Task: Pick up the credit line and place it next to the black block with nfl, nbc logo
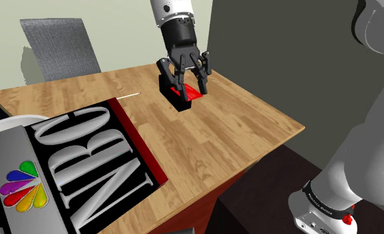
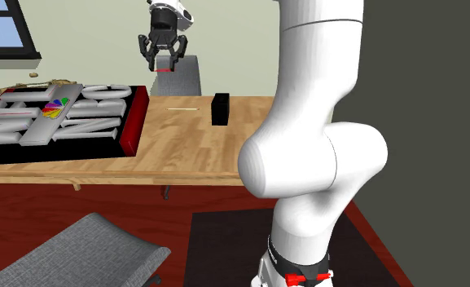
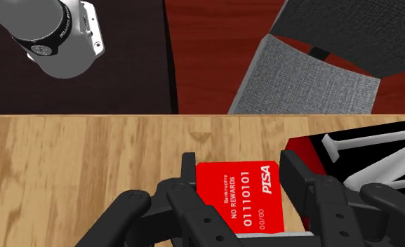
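Two black fingers clasp a red card by its side edges. Its white print reads "NO REWARDS", "01110101", "00/00", "PISA". The second exterior view has it held well above the wooden surface. The shoulder view gives "NBC" and a peacock logo on the black block.

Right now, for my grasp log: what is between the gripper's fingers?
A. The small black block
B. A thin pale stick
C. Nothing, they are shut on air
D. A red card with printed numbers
D: in the wrist view the red card is clasped between the two fingers of the gripper, and the second exterior view shows it up in the air above the wooden table.
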